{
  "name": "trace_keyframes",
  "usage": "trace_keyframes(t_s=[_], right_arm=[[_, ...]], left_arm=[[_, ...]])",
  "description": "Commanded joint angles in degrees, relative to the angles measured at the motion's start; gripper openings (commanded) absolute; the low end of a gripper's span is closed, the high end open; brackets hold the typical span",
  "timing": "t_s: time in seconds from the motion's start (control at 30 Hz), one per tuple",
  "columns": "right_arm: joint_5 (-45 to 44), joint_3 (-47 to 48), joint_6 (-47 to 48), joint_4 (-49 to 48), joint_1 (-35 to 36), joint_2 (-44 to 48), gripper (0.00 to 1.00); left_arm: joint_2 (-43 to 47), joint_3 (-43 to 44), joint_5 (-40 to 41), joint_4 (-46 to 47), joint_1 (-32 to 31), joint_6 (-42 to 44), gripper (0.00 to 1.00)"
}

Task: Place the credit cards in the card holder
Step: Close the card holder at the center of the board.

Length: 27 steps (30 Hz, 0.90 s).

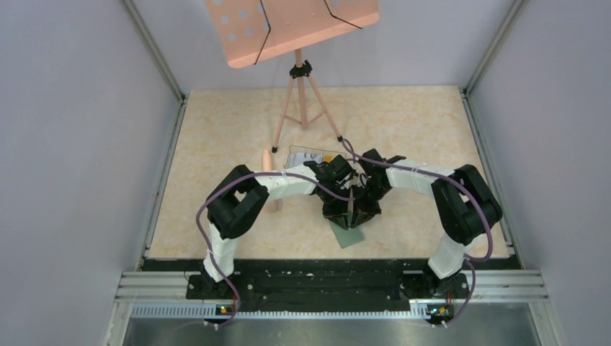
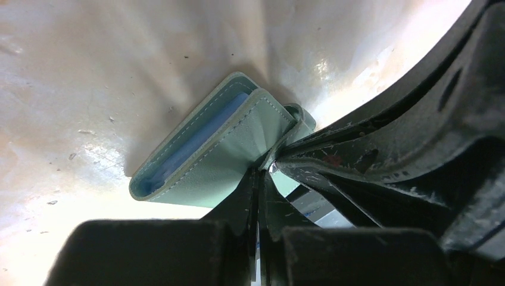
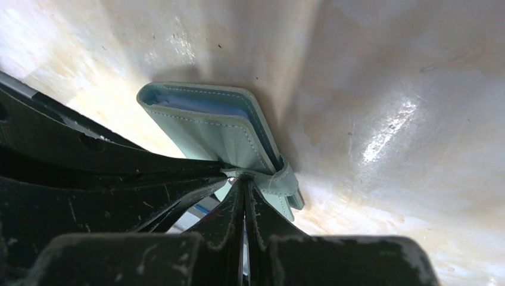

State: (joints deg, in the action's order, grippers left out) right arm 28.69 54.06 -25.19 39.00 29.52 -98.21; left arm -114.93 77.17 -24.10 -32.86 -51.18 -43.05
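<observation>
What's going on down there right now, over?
Both shut on card holder: left gripper, right gripper. Holder ajar, blue sleeves showing. Beyond: clear box, not in the way.

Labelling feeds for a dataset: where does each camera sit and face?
Top external: above, behind the bases, looking down on the table; both arms show, meeting over the card holder.
Left wrist: on the left arm, looking along the left fingers, shut on the card holder.
Right wrist: on the right arm, along the right fingers, likewise shut on it.
Both wrist views share the card holder.
</observation>
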Motion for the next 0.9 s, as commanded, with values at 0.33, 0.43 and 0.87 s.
trace_keyframes(t_s=[0.33, 0.43, 0.87], right_arm=[[-12.96, 0.52, 1.86, -2.57, 3.74, 3.71, 0.00], [-12.13, 2.49, 1.64, -2.61, 3.24, 5.46, 0.00], [-7.07, 5.60, 1.43, -2.53, -5.11, 11.05, 0.00]], left_arm=[[-2.25, -0.88, 8.95, -1.36, -0.86, 3.83, 0.00], [-0.23, -1.74, 9.61, -0.70, -0.86, 4.59, 0.00], [8.41, -1.26, 11.86, 1.99, -0.87, 9.11, 0.41]])
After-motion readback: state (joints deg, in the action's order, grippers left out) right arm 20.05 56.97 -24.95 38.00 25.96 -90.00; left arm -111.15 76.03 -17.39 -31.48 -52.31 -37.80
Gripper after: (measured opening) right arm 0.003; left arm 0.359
